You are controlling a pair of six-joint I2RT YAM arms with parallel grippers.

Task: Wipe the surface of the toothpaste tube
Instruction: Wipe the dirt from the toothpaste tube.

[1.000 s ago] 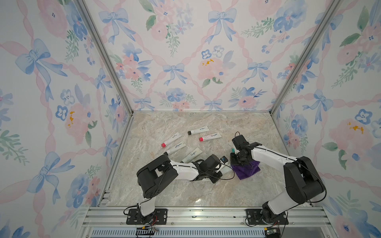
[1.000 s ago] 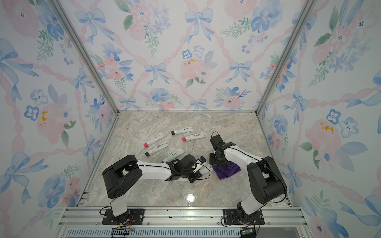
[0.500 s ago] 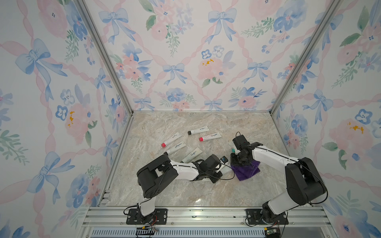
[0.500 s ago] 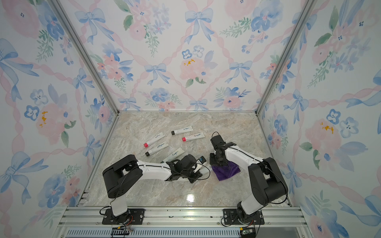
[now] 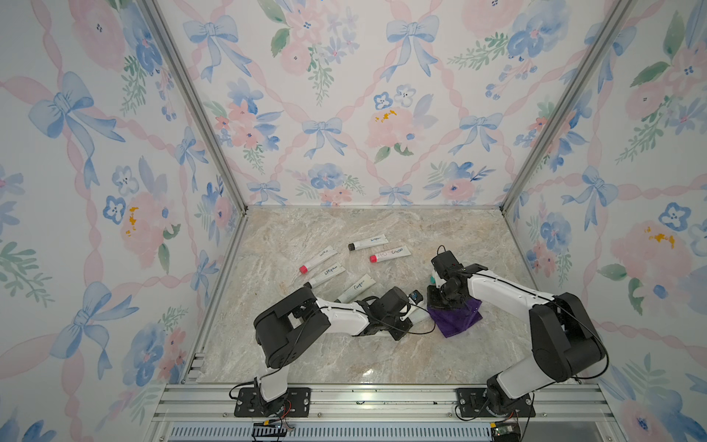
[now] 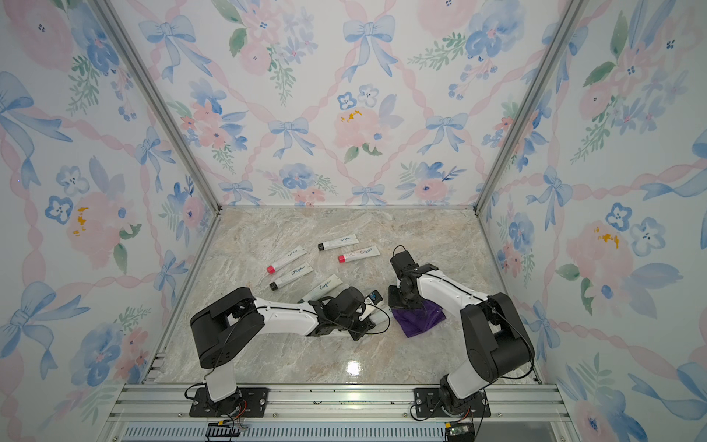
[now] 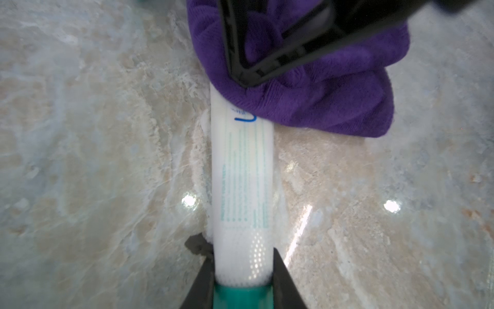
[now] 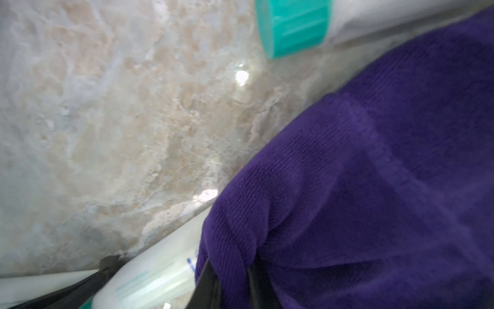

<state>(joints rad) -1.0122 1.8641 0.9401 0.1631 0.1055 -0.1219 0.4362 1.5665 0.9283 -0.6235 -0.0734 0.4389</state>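
Observation:
My left gripper (image 7: 242,248) is shut on a white toothpaste tube (image 7: 242,171) just above its teal cap. The tube has teal stripes and a blue pen mark and lies on the marble floor. A purple cloth (image 7: 315,88) covers the tube's far end, bunched between the shut fingers of my right gripper (image 8: 231,264). In both top views the left gripper (image 5: 411,310) (image 6: 369,310) and right gripper (image 5: 440,302) (image 6: 399,304) meet near the floor's middle. The cloth (image 5: 457,315) (image 6: 419,319) spreads to the right of the tube (image 5: 419,314) (image 6: 378,317).
Several other white tubes lie behind the left arm, among them a red-capped one (image 5: 319,260) and a black-capped one (image 5: 369,242). A second teal-capped tube (image 8: 294,26) lies just beyond the cloth, by the right wrist (image 5: 432,278). Floral walls close in three sides.
The right gripper with the cloth has drifted very slightly toward the left arm. The left arm and its tube have not visibly moved.

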